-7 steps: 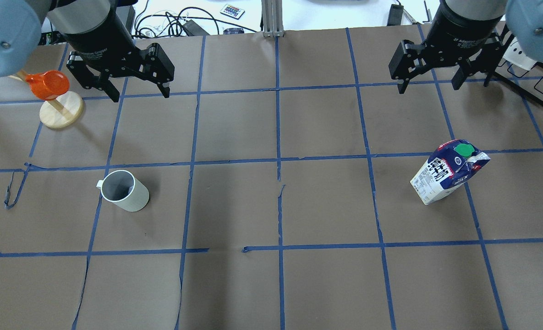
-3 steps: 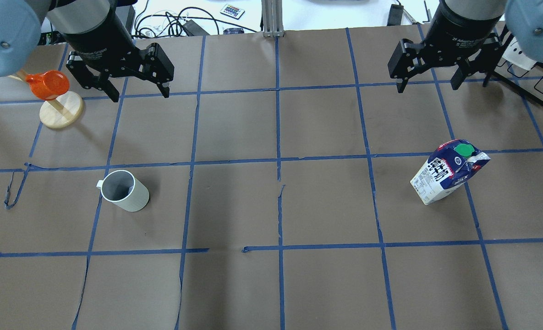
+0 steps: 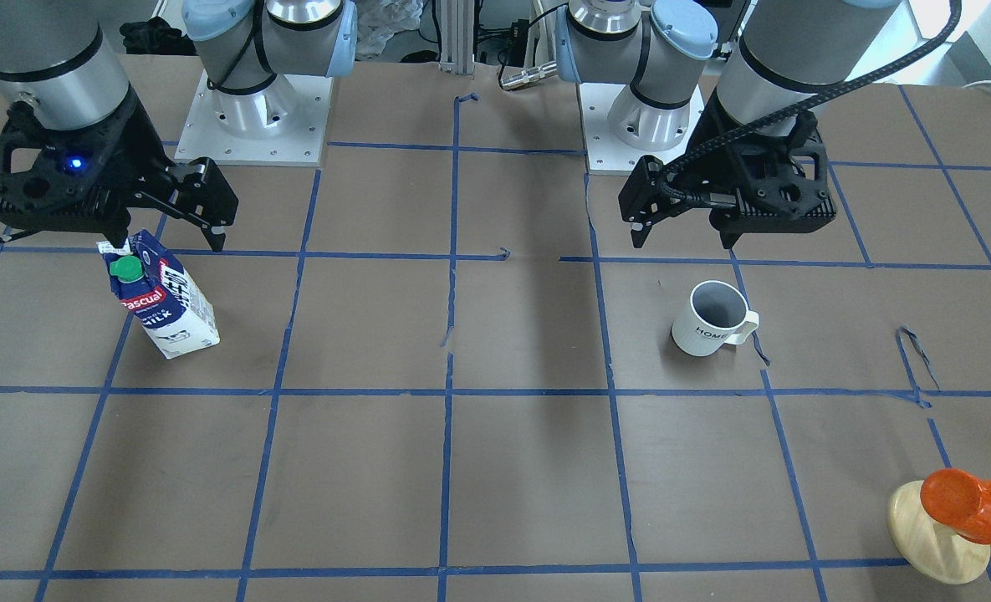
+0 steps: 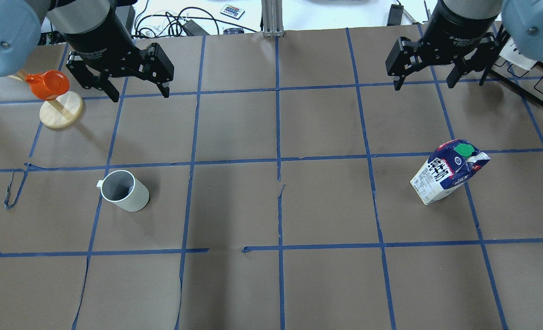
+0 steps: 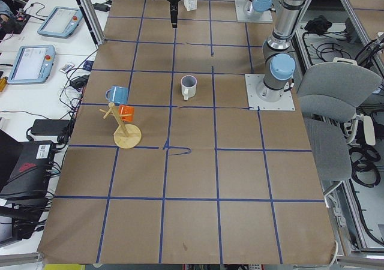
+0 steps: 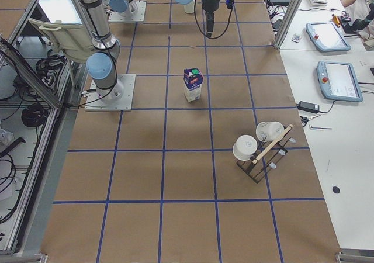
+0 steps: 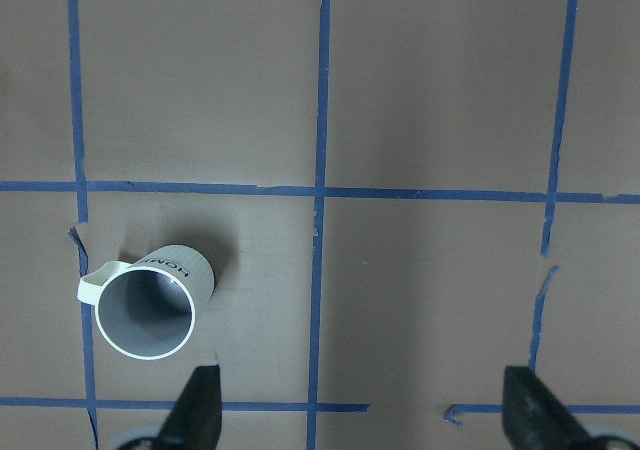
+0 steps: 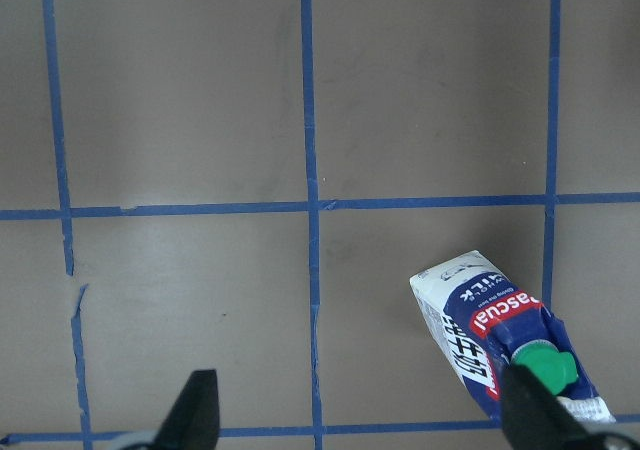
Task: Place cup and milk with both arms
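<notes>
Tbl brown-papered, blue-taped; cables behind; cup, milk apart.

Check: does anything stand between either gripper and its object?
Nothing visible does. Only taped brown paper lies between the left gripper and the white mug, and between the right gripper and the milk carton.

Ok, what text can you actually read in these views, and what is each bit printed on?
"Pascual": red label on the milk.
"MILK": on the milk too, just under that label.
"HOME": side of the cup.
White print on the bodies of the left gripper and right gripper: too small to read.
Fine print on the milk's white side: blurred.
</notes>
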Robot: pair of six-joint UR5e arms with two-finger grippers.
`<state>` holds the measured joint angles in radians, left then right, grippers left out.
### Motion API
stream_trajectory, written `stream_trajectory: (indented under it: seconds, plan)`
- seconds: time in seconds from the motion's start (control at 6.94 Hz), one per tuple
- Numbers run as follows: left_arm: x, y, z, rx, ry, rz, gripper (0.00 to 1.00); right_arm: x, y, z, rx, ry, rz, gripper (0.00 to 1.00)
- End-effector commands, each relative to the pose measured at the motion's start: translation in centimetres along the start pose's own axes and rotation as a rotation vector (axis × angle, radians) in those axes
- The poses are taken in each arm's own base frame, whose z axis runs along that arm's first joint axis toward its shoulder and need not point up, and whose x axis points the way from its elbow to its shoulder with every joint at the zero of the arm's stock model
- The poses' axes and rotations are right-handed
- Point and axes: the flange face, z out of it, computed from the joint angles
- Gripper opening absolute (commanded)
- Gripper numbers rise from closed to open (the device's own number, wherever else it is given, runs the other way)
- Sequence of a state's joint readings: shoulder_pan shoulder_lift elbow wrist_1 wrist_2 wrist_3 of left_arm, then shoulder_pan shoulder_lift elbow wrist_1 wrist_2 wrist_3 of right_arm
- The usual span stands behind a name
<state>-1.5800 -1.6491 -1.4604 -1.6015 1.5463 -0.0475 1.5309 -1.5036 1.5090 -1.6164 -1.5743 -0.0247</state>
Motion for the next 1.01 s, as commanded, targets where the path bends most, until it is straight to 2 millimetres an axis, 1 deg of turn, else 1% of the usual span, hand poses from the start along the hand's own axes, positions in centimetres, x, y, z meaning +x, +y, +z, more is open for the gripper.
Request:
stream_trajectory:
  seconds: [0.0, 0.14, 0.43, 0.58, 0.72, 0.86]
  plan:
    - [0.0, 0.0, 0.0, 0.000, 0.000, 0.000, 1.00, -0.2, -0.7, 0.4, 0.022, -0.020, -0.002, 1.00]
    - [0.0, 0.0, 0.0, 0.000, 0.000, 0.000, 1.00, -0.3, -1.0, 0.9, 0.014, -0.020, -0.001, 1.00]
    - [0.0, 0.0, 0.0, 0.000, 0.000, 0.000, 1.00, 0.1, -0.6, 0.2, 0.020, -0.008, 0.000, 1.00]
    - [0.0, 0.1, 0.0, -0.001, -0.002, 0.000, 1.00, 0.2, -0.4, 1.2, -0.035, -0.006, -0.006, 1.00]
    - [-0.1, 0.1, 0.0, -0.001, -0.002, -0.002, 1.00, 0.5, -0.9, 2.8, -0.060, -0.004, -0.006, 1.00]
    - [-0.1, 0.0, 0.0, 0.000, -0.002, 0.000, 1.00, 1.5, -1.0, 4.3, -0.080, -0.008, 0.011, 1.00]
